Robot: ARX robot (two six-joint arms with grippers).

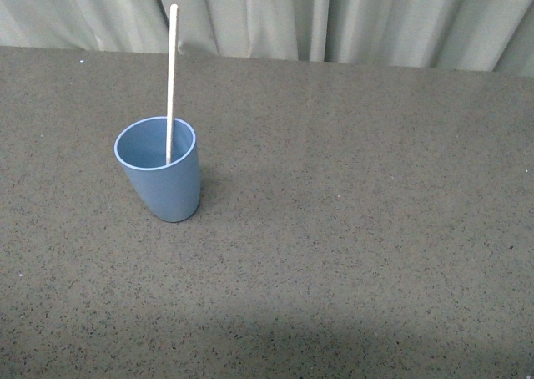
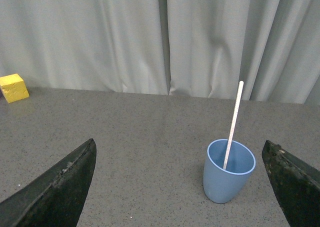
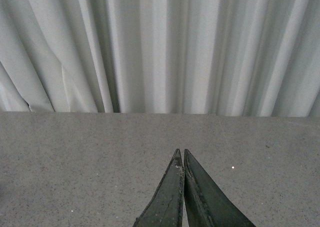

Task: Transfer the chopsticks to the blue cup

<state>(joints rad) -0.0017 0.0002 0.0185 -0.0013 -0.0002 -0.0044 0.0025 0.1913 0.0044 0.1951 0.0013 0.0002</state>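
The left gripper (image 2: 180, 187) hangs high over the table (image 1: 350, 254), jaws spread wide with nothing between them; ahead of it, nearer its one finger (image 2: 295, 184), the cup (image 2: 228, 177) stands upright with the chopstick (image 2: 232, 124) in it, leaning on the rim and poking well above. A yellow block (image 2: 13, 87) sits far off by the curtain (image 2: 150, 37). The right gripper (image 3: 182, 159) is pressed together, empty, pointing across bare table toward the curtain. No writing shows on anything.
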